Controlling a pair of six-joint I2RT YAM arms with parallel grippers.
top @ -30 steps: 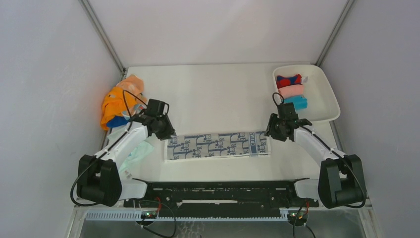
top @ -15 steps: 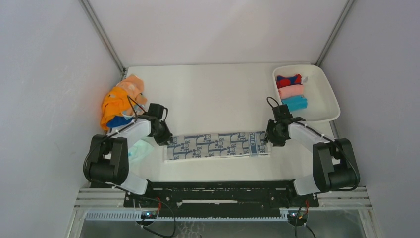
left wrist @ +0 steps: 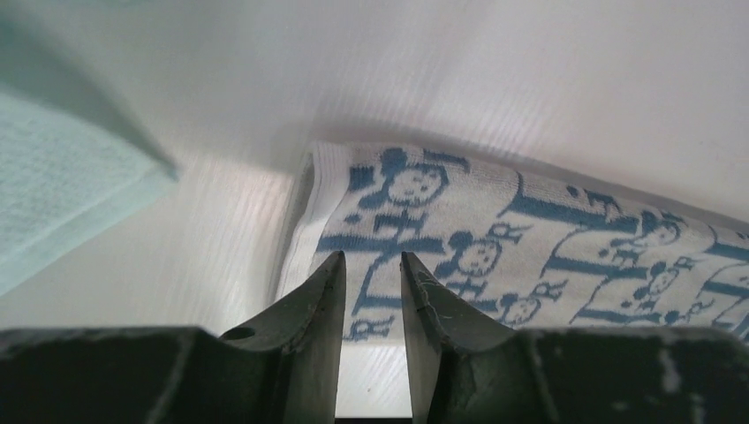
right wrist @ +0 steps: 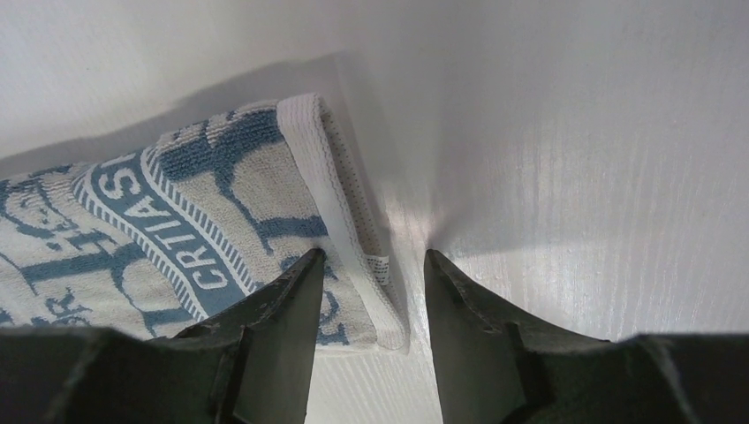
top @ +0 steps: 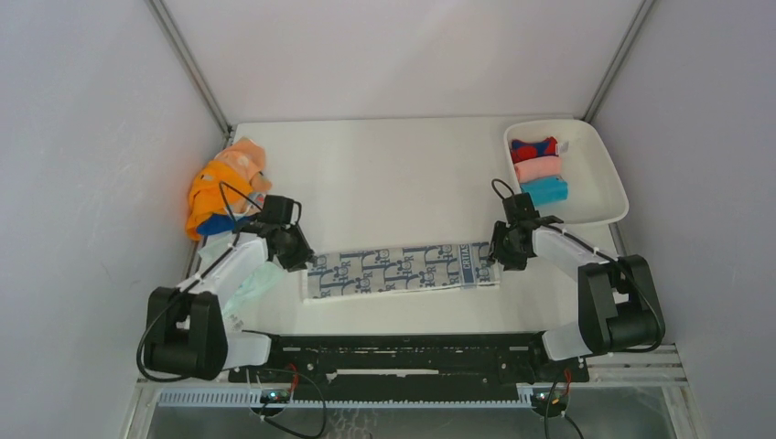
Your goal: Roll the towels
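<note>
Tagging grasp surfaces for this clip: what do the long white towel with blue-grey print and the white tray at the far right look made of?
Long white towel with blue-grey print: looped terry cloth, matte, with a stitched hem. White tray: probably moulded plastic, smooth, rounded rim.

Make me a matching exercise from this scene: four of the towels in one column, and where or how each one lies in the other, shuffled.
1 printed towel
2 orange towel
3 pink towel
4 mint towel

A rolled, in the white tray
B heaped at far left
C spread flat in the middle
D lying just left of the printed towel

Pairs: 1-C, 2-B, 3-A, 4-D
</note>
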